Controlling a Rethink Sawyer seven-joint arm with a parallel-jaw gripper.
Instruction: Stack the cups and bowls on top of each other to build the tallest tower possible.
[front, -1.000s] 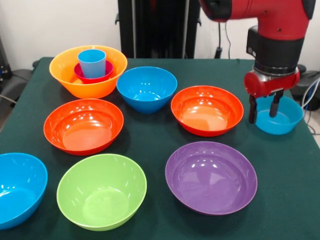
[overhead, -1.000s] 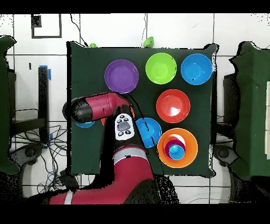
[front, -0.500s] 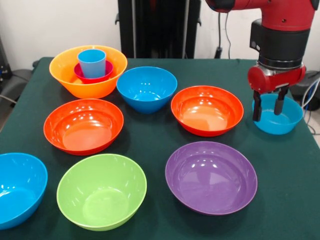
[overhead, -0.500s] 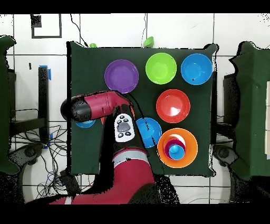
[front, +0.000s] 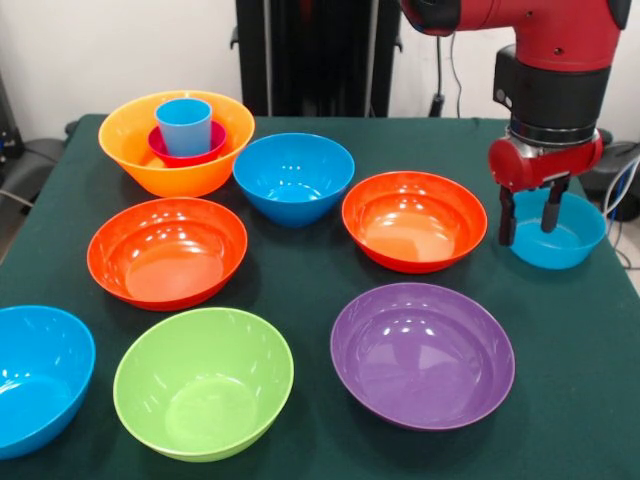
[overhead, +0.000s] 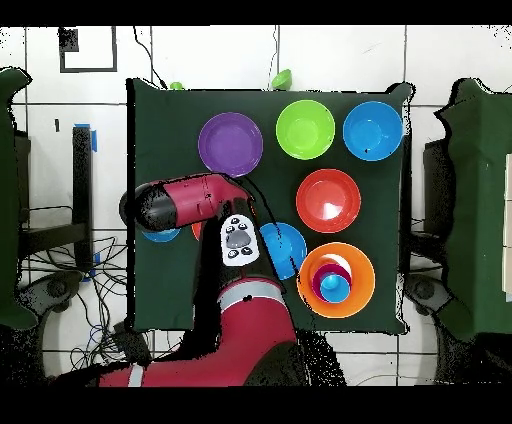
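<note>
From overhead my arm (overhead: 190, 205) hides nearly all of the pale-blue bowl (front: 558, 231), leaving only a sliver visible, and covers part of one blue bowl (overhead: 283, 250). In the front view, another blue bowl (front: 38, 375) is cut off at the counter's (front: 300, 270) near left corner. The cup (front: 184, 125) stands upright, mouth up, inside the magenta bowl (front: 186, 146), which sits in the yellow-orange bowl (front: 175, 142) at the far left corner. My wrist points straight down near the right edge. My pincer (front: 526, 214) is released, fingers (front: 506, 218) straddling the pale-blue bowl's left rim.
</note>
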